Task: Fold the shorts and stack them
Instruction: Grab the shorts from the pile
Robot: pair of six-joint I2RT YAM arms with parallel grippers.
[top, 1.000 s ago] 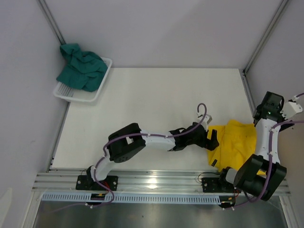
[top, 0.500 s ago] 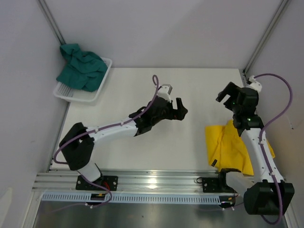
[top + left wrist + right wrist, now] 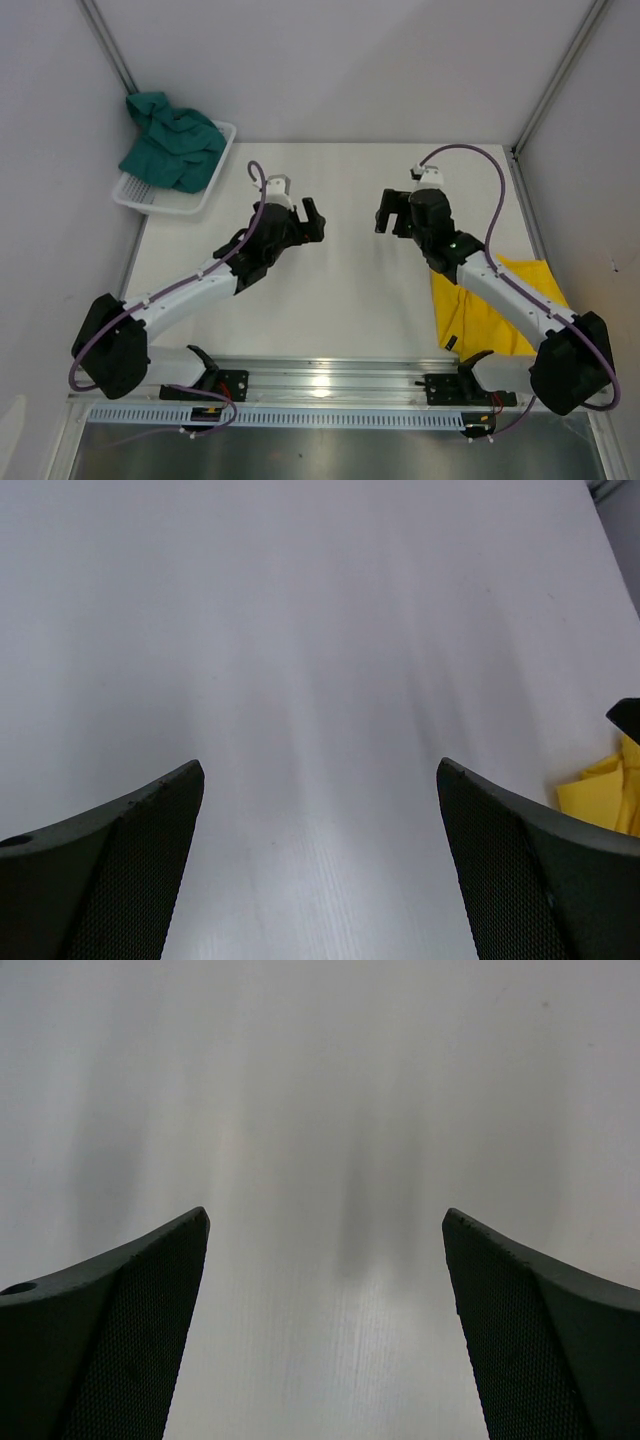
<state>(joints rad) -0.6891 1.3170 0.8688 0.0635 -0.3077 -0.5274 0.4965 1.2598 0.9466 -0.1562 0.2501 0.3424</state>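
The yellow shorts (image 3: pixel 495 305) lie folded at the near right of the table, partly under my right arm; a yellow corner (image 3: pixel 600 795) shows at the right edge of the left wrist view. The teal-green shorts (image 3: pixel 172 143) are bunched in the white basket (image 3: pixel 140 196) at the far left. My left gripper (image 3: pixel 312 222) hangs open over the middle of the table, nothing between its fingers (image 3: pixel 130 870). My right gripper (image 3: pixel 388 212) is open too, facing it from the right, with bare table between its fingers (image 3: pixel 540 1340).
The basket sits against the left wall at the table's far corner. Frame posts rise at the far left and far right. The white table (image 3: pixel 350 180) ends at a metal rail (image 3: pixel 330 375) where the arm bases are bolted.
Both arms left the yellow shorts. The left gripper swung from beside the shorts to the table's middle left. The right gripper swept from the far right inward to the centre.
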